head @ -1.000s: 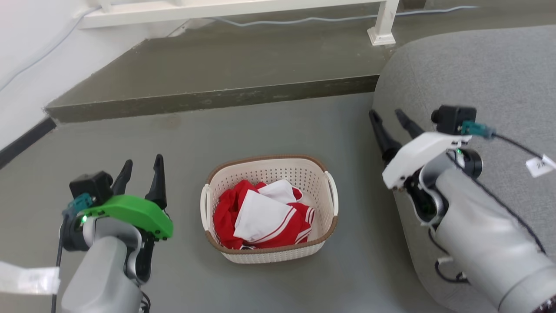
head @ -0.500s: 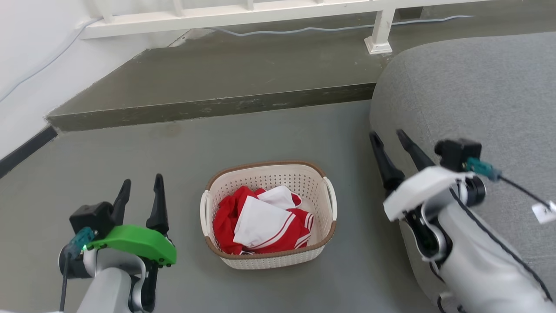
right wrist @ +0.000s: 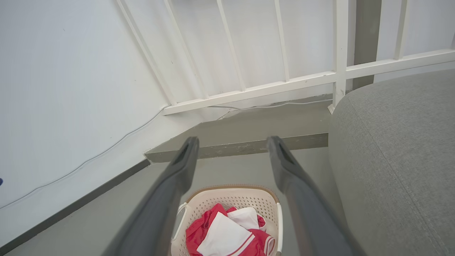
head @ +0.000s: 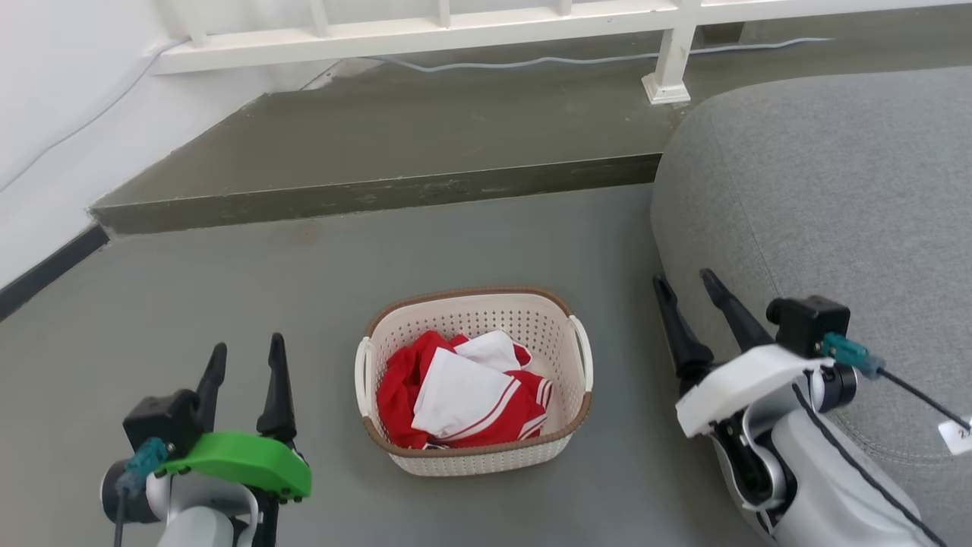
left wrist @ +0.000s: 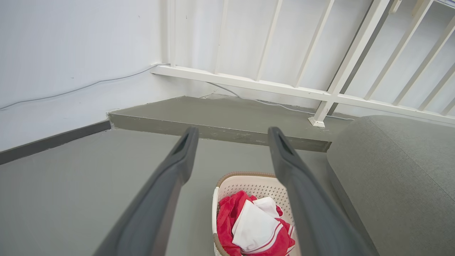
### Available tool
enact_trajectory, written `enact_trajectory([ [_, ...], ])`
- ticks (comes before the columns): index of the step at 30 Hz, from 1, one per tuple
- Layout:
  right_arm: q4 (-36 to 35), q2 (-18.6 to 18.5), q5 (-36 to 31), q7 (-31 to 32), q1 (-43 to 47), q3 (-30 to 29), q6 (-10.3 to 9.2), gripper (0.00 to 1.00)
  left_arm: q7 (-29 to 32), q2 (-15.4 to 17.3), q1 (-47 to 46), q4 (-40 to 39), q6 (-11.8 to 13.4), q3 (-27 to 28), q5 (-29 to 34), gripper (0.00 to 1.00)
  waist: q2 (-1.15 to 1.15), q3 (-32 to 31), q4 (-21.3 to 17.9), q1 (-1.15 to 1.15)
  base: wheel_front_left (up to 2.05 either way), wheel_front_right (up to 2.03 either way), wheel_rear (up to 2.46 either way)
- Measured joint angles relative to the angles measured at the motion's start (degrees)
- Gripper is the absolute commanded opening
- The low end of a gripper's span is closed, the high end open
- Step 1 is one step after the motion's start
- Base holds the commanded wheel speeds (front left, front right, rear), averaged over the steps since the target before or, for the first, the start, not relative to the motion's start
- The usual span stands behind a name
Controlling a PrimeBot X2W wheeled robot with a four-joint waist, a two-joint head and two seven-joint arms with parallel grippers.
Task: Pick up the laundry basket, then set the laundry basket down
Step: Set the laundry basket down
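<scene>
Standing upright on the grey floor [head: 228, 289], the laundry basket [head: 486, 460] occupies the middle of the head view, brown rim uppermost, touched by neither hand. Crumpled red and white garments [head: 456, 387] lie inside it, below the rim. The left hand [head: 248, 343], under a green cover, is to the basket's left and apart from it; its two dark fingers are spread, pointing up the view, with nothing between them. The right hand [head: 683, 277], under a white cover, is to the basket's right, beside the grey sofa [head: 820, 190]; its fingers are likewise parted and empty, clear of the basket. Each wrist view looks along its own parted fingers, with the basket low in the view beyond them. Behind the basket a low step [head: 380, 137] rises from the floor, carrying the foot of a white railing [head: 425, 26] and a pale cable [head: 531, 59] that runs along it. A white wall [head: 45, 91] closes the left side, with a dark skirting strip [head: 45, 266] at its base.
</scene>
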Motion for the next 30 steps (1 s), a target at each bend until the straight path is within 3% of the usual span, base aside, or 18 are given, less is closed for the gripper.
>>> enact_trajectory([
  [30,-4.10,1.94,-5.70,0.00,8.90,-3.89,0.69,1.00,0.00,-0.66,6.33,-3.60,-0.46,0.77,1.37,1.00,0.00,-1.63,0.07,0.00,0.00,0.00,0.00],
])
